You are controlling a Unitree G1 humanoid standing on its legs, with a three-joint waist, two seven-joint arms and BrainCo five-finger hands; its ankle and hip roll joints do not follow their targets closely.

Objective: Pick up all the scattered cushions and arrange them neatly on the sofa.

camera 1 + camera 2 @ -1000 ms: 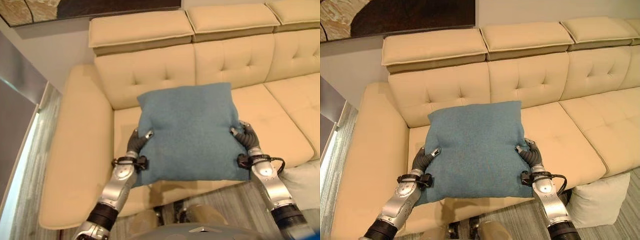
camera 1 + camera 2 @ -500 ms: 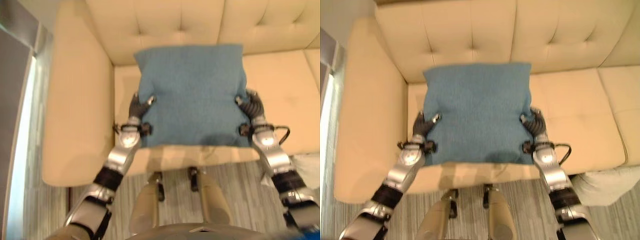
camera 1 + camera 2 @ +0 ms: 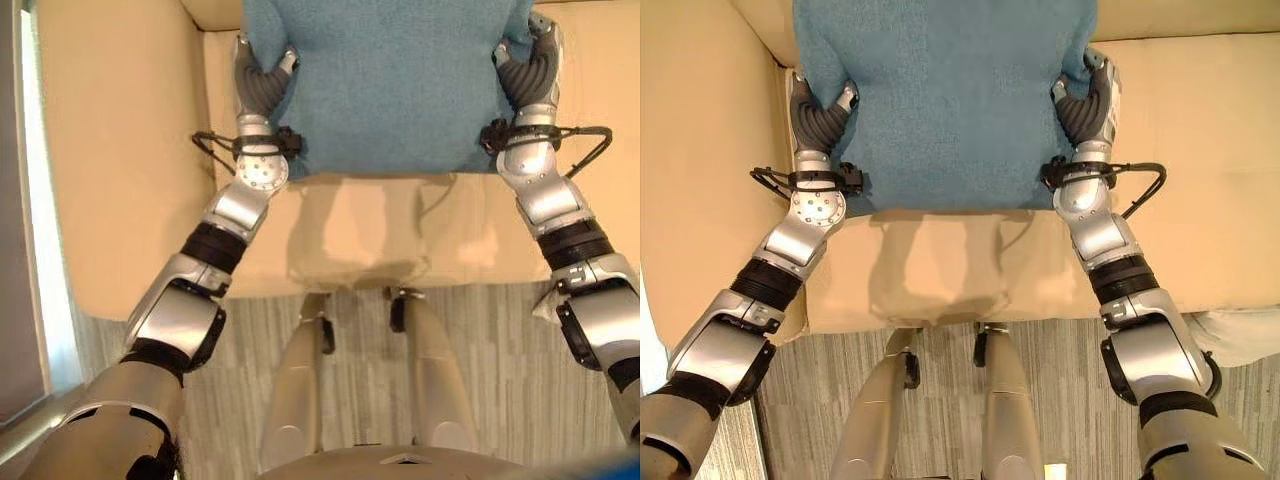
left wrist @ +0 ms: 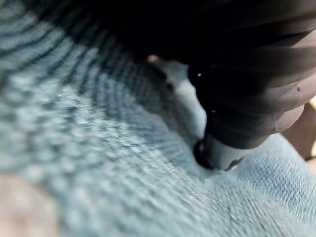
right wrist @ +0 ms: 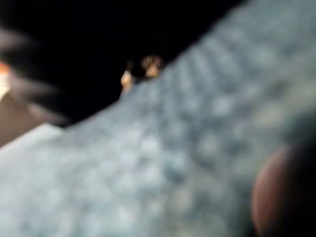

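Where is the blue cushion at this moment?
In the eye views the blue cushion is at top centre, held between the left hand and the right hand, over the seat of the beige sofa.

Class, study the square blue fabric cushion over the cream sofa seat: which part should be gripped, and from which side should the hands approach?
Grip the square blue fabric cushion at its two opposite side edges, one hand per side, coming in from the front. It is broad, flat and soft, so one hand would likely let it sag. The left hand and right hand already hold it this way, thumbs on top, above the cream sofa seat.
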